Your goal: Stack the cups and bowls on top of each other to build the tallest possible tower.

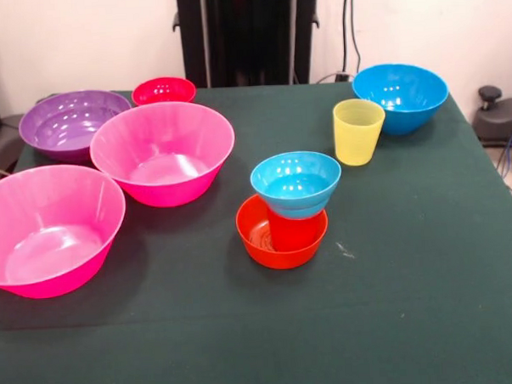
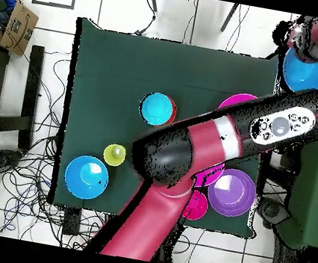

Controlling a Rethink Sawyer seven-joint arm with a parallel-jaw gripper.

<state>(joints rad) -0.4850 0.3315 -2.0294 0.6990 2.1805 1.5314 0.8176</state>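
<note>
Tower point(image 1: 288, 214): small light-blue bowl point(image 1: 296, 183) on red cup point(image 1: 292, 231) inside small orange bowl point(image 1: 282, 233), mid-surface point(image 1: 414, 304) | tool point(image 2: 309, 35): off the surface's edge holding a blue bowl point(image 2: 309, 71) | risk: light-blue bowl sits off-centre, so a nudge or added weight may tip it.

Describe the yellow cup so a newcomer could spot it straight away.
In the front view, start at the large glossy blue plastic bowl at the green table's far right corner. Just beside it, toward the table's middle, stands the smooth yellow plastic cup, upright and empty. It is the only yellow piece, taller and narrower than the bowls.
</note>
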